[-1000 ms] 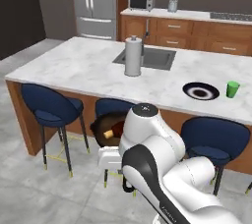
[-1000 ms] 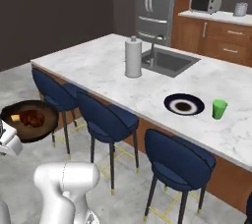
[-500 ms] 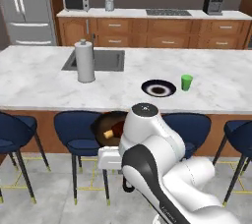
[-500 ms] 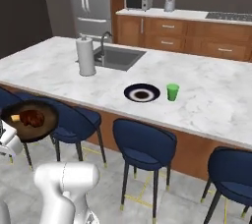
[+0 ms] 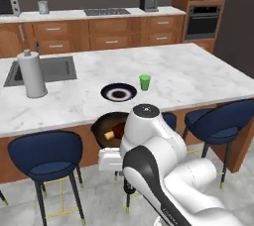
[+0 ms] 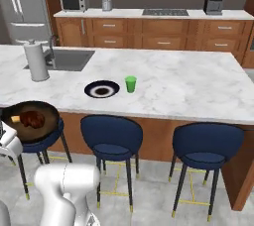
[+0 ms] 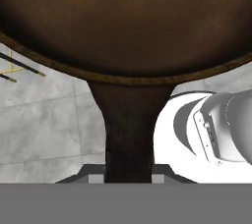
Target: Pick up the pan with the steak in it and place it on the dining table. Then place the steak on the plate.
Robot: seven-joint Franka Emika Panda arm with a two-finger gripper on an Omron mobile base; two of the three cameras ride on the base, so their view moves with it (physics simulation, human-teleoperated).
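The gripper [image 7: 129,176] is clamped on the handle of the pan [image 6: 32,121], held level in the air beside the dining table [image 6: 198,84], below its top and above a blue stool [image 6: 111,136]. The steak [image 6: 33,118] lies inside the pan. The plate [image 6: 102,89] rests on the dining table, just beside a green cup [image 6: 130,84]; a paper towel roll [image 6: 36,61] stands near the sink [image 6: 69,59].

White arm [image 5: 163,170] folded low, elbow raised; jaws clamped on pan [image 6: 32,120] handle, holding it level.
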